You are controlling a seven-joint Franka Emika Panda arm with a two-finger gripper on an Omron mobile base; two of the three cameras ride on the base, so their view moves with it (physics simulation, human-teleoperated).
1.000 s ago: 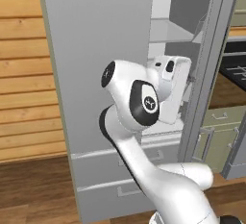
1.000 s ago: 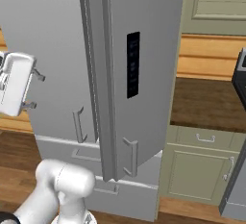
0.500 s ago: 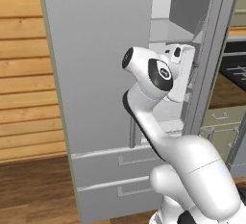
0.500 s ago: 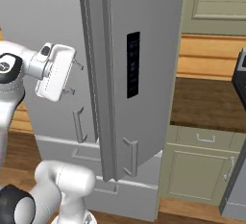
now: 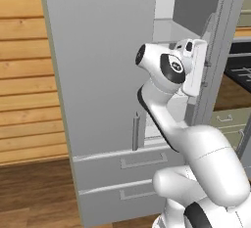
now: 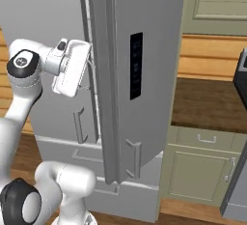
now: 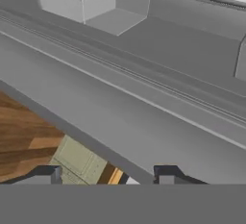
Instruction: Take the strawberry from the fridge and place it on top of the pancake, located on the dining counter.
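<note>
The fridge (image 5: 98, 75) is tall and light grey, with its left door shut and its right door (image 6: 144, 74) swung open. My gripper (image 6: 89, 74) is raised to mid-height and sits right at the open door's edge, at the mouth of the fridge. In the hand view its two dark fingertips (image 7: 48, 175) stand apart with nothing between them, facing grey fridge surfaces and a pale bin (image 7: 91, 2). In the left base view the white hand (image 5: 193, 68) hides part of the pale shelves. The strawberry, the pancake and the dining counter are out of view.
Vertical bar handles (image 5: 136, 131) and two lower drawers (image 5: 142, 161) sit below the hand. To the right of the fridge, a dark-brown countertop (image 6: 207, 103) tops pale green cabinets (image 6: 202, 166). Wooden wall planks (image 5: 24, 75) lie to the left, wood floor below.
The arm has swung the hand rightward and up from beside the fridge to the edge of the open door. The fridge's right door has swung a little further open.
</note>
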